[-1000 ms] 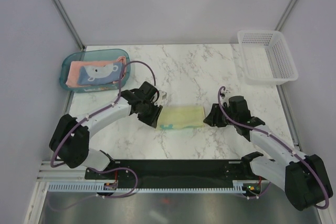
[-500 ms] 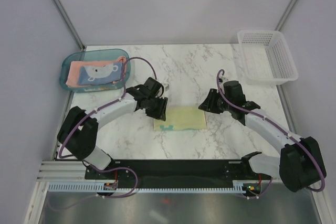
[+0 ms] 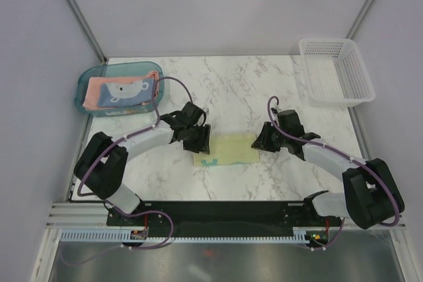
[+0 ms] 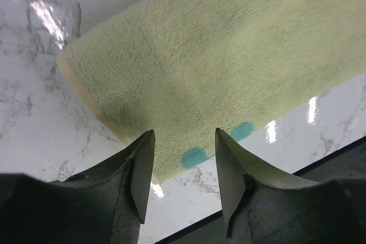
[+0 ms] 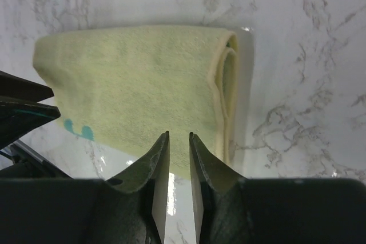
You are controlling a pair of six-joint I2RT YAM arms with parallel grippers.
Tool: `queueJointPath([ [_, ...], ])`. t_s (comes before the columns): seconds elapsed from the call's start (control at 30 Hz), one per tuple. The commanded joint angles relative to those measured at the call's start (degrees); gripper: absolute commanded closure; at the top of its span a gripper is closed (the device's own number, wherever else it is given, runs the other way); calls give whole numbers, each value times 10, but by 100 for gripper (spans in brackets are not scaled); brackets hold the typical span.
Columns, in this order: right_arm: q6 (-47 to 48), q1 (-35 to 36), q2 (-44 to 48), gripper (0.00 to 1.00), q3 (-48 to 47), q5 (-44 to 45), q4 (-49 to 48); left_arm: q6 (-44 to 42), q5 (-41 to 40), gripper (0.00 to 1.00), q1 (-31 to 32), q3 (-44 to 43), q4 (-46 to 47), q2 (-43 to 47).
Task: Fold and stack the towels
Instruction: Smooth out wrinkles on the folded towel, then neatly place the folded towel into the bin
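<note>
**Folded yellow towel flanked by both grippers on marble**

A black mounting rail is seen at the near edge. Beyond it, the pale yellow towel is laid folded on the glossy, grey-veined white marble table, with teal marks at its near-left corner. The left gripper is held over the towel's left end, jaws moderately apart, nothing gripped. The right gripper is poised over the right end, jaws narrowed to a slit, nothing held. Farther back on the left, the light blue towel is laid over the salmon-pink towel in a teal tray. A white mesh basket is set at far right. The table is enclosed by plain pale grey walls.
</note>
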State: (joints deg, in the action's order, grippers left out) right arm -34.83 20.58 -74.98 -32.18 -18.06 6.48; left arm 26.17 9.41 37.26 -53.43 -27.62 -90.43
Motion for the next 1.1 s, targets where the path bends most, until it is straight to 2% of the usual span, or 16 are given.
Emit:
queueJointPath([
  [0.0, -22, 2, 19, 73, -55, -17, -25, 7, -13, 46, 0, -69, -1, 28],
  [0.23, -41, 2, -74, 71, -63, -48, -141, -13, -41, 46, -17, -96, 6, -57],
  [0.47, -31, -47, -175, 71, -29, -65, -245, -36, -6, 46, -75, -93, 45, -120],
  [0.67, -17, -53, -142, 69, -50, -102, -221, -74, 58, 45, -83, -149, 48, -121],
  [0.73, -4, -53, -123, 69, -75, -101, -168, -75, 100, 44, -83, -174, 36, -106],
  [0.83, 7, -53, -83, 67, -95, -94, -109, -77, 100, 39, -82, -192, -2, -72],
  [0.93, 22, -52, -53, 62, -90, -112, -75, -98, 76, 39, -82, -181, -47, -42],
  [1.03, 29, -52, -39, 64, -72, -134, -66, -93, 36, 39, -86, -123, -36, -5],
  [1.07, 26, -50, -39, 65, -57, -148, -68, -90, 46, 39, -96, -95, -31, 0],
])
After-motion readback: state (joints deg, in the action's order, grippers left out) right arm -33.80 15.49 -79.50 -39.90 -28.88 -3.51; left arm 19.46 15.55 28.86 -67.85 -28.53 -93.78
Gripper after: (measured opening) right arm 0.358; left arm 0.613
